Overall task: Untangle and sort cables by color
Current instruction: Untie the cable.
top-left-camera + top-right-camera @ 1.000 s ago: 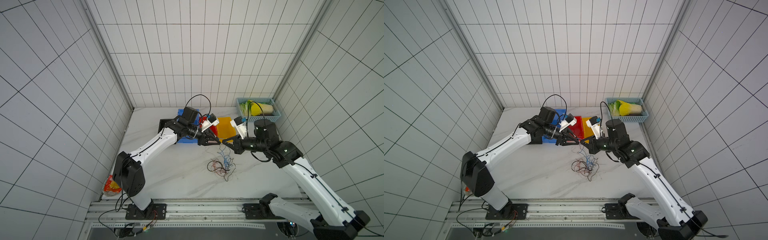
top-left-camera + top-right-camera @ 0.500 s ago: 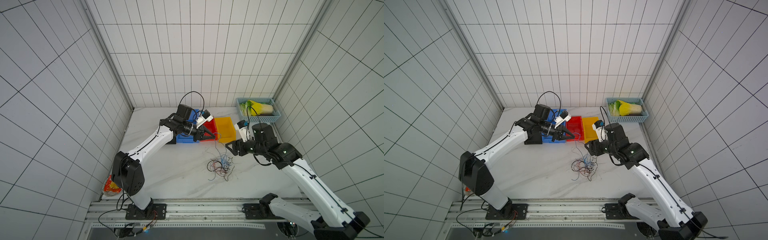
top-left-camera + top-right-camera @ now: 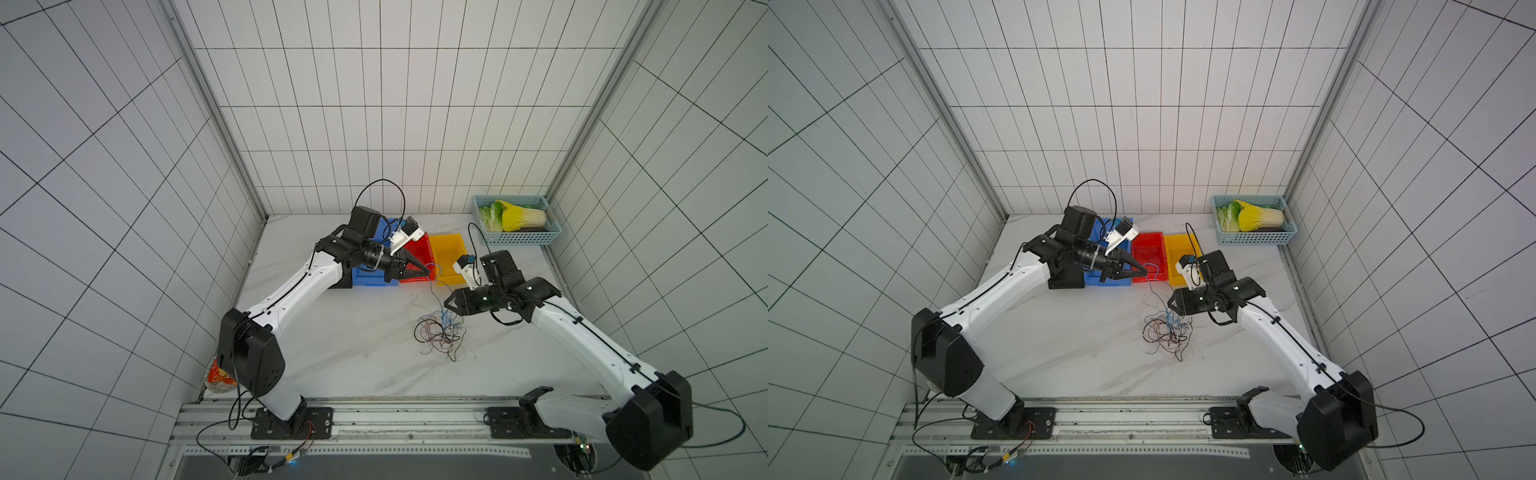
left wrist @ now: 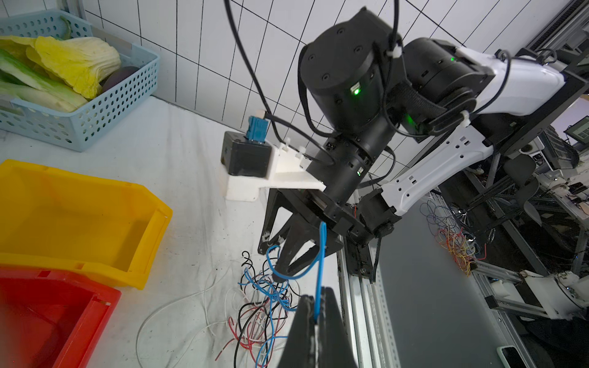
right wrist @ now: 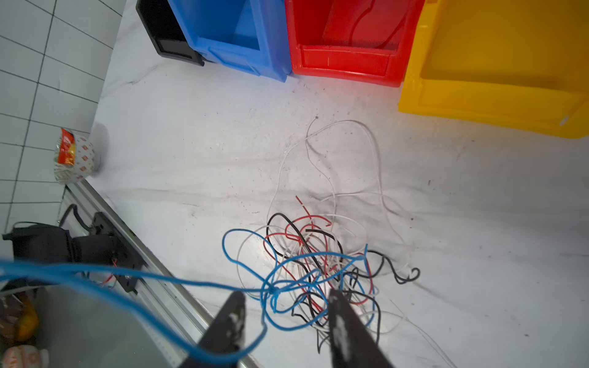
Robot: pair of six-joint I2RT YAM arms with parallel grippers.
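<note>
Cables [image 3: 440, 334] lie in a loose heap of blue, red, black and pale strands on the table [image 3: 332, 345], out in front of the red bin [image 5: 344, 60] toward the base rail [image 3: 374, 415]. My left end effector [image 3: 428, 272] is pinched together on one blue cable [image 4: 320, 255] just at the red bin's front lip. From there the strand droops down into the heap, where it crosses and seems to snag among other blue loops.

My right end effector [image 5: 285, 291] hangs low over the heap with its jaws a little apart. Blue loops lie between them, but I see nothing clamped.

I judge the step in hand to be drawing this blue strand out of the tangle. Next, I think, my right side should pin the heap or catch the snagged loops while my left pulls away slowly. Then the freed strand goes to the blue bin [image 5: 229, 41], touching the red bin on one side. The yellow bin [image 5: 494, 79] stands on the red bin's other side.

The table is white with grey marbling, scuffed and dusty. White tiled walls [image 3: 374, 124] close in three sides. A pale blue basket [image 3: 515, 239] of leafy greens sits beyond the yellow bin from the red bin.
</note>
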